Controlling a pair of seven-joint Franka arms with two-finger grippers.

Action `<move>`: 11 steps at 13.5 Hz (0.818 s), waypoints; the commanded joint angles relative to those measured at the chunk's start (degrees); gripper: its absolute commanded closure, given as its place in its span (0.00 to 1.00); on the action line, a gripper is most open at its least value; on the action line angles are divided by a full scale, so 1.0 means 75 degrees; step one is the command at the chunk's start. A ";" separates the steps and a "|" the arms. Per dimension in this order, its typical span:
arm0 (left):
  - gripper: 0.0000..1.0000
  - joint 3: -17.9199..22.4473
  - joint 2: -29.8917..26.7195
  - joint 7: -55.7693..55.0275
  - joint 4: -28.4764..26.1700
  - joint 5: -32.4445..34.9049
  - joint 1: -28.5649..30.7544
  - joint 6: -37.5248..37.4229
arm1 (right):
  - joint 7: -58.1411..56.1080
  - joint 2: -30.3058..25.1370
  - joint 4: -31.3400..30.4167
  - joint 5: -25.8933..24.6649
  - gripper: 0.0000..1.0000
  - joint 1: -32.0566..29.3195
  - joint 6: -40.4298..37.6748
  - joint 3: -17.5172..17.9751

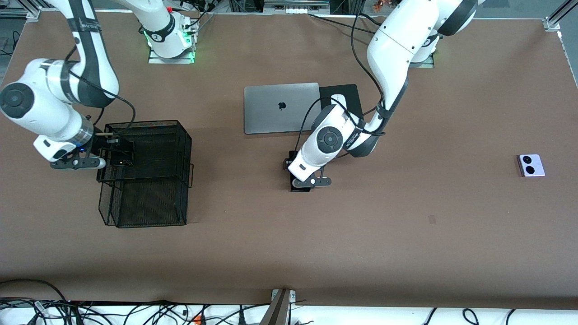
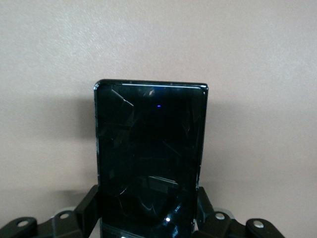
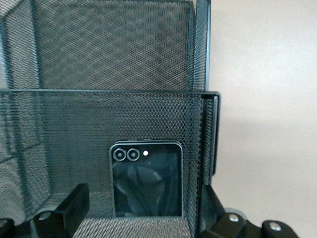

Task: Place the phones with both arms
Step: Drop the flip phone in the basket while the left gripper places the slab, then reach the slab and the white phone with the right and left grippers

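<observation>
Three phones sit on your brown tabletop (image 1: 406, 234). Your left gripper (image 2: 148, 218) clamps the long black slab phone (image 2: 150, 153) near the grey laptop (image 1: 280, 108). Your right gripper (image 3: 143, 213) stands spread around the black flip phone (image 3: 146, 181) in the black mesh basket (image 3: 99, 114). Your lilac-white phone (image 1: 531, 165) lies toward the left arm's end.

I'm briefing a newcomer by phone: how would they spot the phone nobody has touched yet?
Start at the grey laptop mid-table, then look toward the left arm's end. The lilac phone lies there alone on bare table, nearer the camera than the laptop. It is pale, squarish, with two black lenses; the other phones are black.
</observation>
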 commanded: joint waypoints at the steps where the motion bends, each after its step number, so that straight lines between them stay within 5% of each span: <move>1: 0.00 0.0091 -0.0068 -0.0082 0.0004 0.0038 -0.0041 -0.0052 | -0.0138 0.0027 0.0989 0.0187 0.00 -0.0050 -0.1161 -0.0006; 5: 0.00 0.0289 -0.0652 -0.0071 -0.0056 0.0038 0.0088 -0.0834 | 0.0364 0.0038 0.2045 0.0175 0.00 0.0009 -0.2476 0.0146; 8: 0.00 0.0851 -0.1565 0.0023 0.0014 0.0200 0.0322 -0.2566 | 0.0962 0.0027 0.2316 0.0175 0.00 0.0021 -0.2536 0.0695; 11: 0.00 0.0946 -0.2188 0.0384 0.0026 0.1289 0.0766 -0.3881 | 0.2002 0.0143 0.2538 0.0152 0.00 0.0021 -0.2513 0.1444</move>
